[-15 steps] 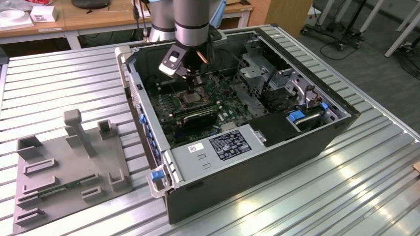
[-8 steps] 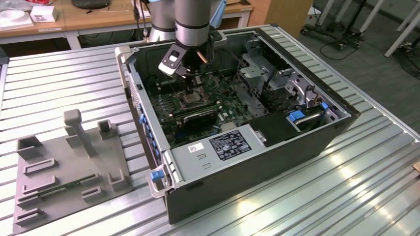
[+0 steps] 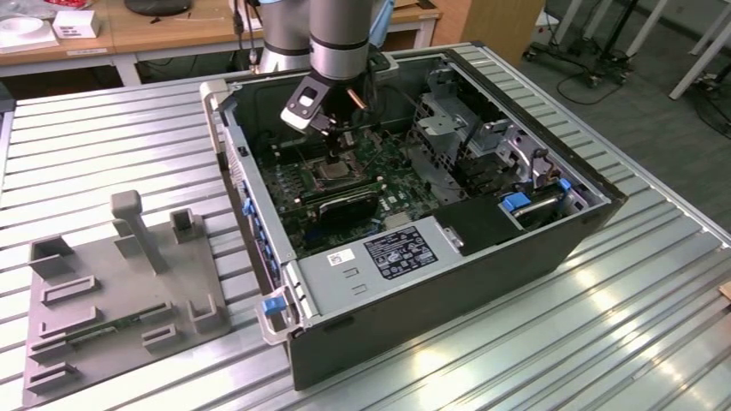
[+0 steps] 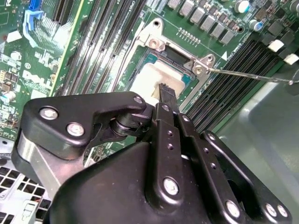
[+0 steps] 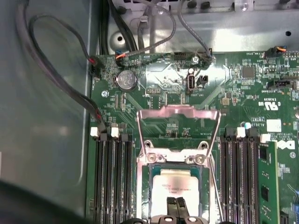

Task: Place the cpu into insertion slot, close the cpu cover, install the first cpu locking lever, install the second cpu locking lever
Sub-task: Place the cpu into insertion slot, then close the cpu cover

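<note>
Hand [image 4: 166,93]: fingers are held together, tips poised at the cpu [image 5: 175,183] face.
Cpu: seated flat in the insertion slot [image 5: 145,186].
Cpu cover [image 5: 177,111]: raised open, not yet closed.
Locking lever [image 4: 252,76]: unlatched, swung aside.
Progress: placement is judged done; cover and both levers are left.

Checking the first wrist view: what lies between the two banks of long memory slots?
The insertion slot with the cpu lying in it; the cpu cover stands open beyond it, in the first wrist view.
</note>
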Tool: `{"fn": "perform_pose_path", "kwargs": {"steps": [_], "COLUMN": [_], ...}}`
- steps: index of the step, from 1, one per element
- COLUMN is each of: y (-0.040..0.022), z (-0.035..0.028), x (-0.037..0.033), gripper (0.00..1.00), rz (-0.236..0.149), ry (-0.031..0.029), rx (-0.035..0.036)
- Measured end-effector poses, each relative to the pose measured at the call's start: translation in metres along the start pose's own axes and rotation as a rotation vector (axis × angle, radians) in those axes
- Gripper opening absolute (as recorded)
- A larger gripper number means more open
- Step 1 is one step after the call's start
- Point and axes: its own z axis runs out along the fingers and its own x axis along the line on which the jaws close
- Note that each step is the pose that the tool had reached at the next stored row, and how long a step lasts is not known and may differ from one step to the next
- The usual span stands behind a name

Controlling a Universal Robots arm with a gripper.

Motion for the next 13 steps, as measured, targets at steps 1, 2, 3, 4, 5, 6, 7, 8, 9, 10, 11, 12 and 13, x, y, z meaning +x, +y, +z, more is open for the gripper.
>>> {"fn": "perform_pose_path", "kwargs": {"steps": [1, 2, 3, 4, 5, 6, 7, 8, 9, 10, 11, 12, 13], "y": [0.0006, 0.0007, 0.0007, 0.0008, 0.0008, 0.0007, 0.0008, 0.0008, 0.0008, 0.0007, 0.0022, 0.0022, 0.0023], "z": [0.0000, 0.0000, 0.0000, 0.0000, 0.0000, 0.0000, 0.0001, 0.0001, 0.0001, 0.0001, 0.0001, 0.0001, 0.0001], "x": [0.0000, 0.0000, 0.0000, 0.0000, 0.0000, 0.0000, 0.0000, 0.0000, 0.0000, 0.0000, 0.0000, 0.0000, 0.0000], "gripper": [0.11, 0.11, 0.11, 0.11, 0.11, 0.11, 0.11, 0.11, 0.11, 0.11, 0.11, 0.11, 0.11], "rz": [0.000, 0.000, -0.001, -0.002, -0.003, -0.005, -0.007, -0.008, -0.008, -0.013, -0.014, -0.014, -0.014], "ry": [0.0000, 0.0000, 0.0000, 0.0003, 0.0009, 0.0014, 0.0018, 0.0020, 0.0020, 0.0020, 0.0021, 0.0020, 0.0020], "rx": [0.0000, 0.0000, 0.0000, -0.0004, -0.0026, -0.0064, -0.0093, -0.0108, -0.0109, -0.0108, -0.0108, -0.0107, -0.0108]}}
